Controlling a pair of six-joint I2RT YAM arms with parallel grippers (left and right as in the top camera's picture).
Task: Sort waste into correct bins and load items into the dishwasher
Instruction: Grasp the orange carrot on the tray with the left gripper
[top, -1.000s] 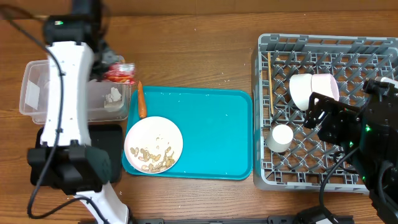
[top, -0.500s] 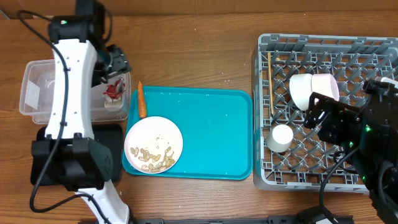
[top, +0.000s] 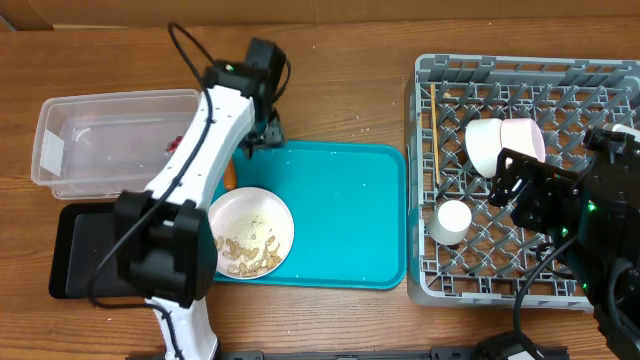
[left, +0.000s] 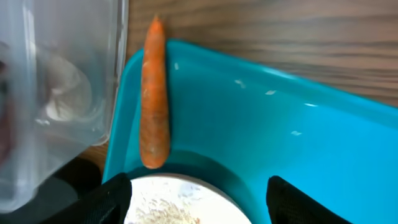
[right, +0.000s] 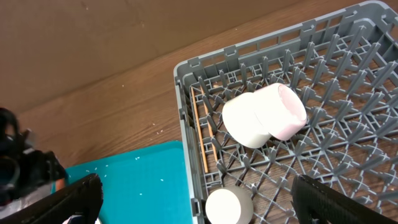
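Note:
My left gripper (top: 268, 128) (left: 199, 208) hangs open and empty over the teal tray's far-left corner, just beyond the carrot's tip. The orange carrot (left: 154, 99) (top: 229, 178) lies along the tray's left rim, next to the clear tub (top: 110, 130) (left: 62, 93). The red wrapper (top: 172, 146) and the white tissue (left: 59, 102) lie in the tub. The white plate (top: 250, 232) (left: 180, 205) with rice bits (top: 245, 255) sits on the tray. The grey dish rack (top: 520, 70) (right: 186, 68) holds the white bowl (right: 252, 121), pink bowl (right: 286, 112), cup (top: 451, 222) (right: 229, 206) and chopsticks (top: 434, 135). My right gripper (top: 512, 185) (right: 208, 205) is open above the rack.
The teal serving tray (top: 340, 215) (left: 280, 143) lies between the tub and the rack. A black tray (top: 85, 250) sits at the front left, under my left arm. Bare wooden table runs along the back.
My left gripper opened and let the red wrapper drop into the clear tub. It then swung right to the tray's far-left corner. The right arm has not moved.

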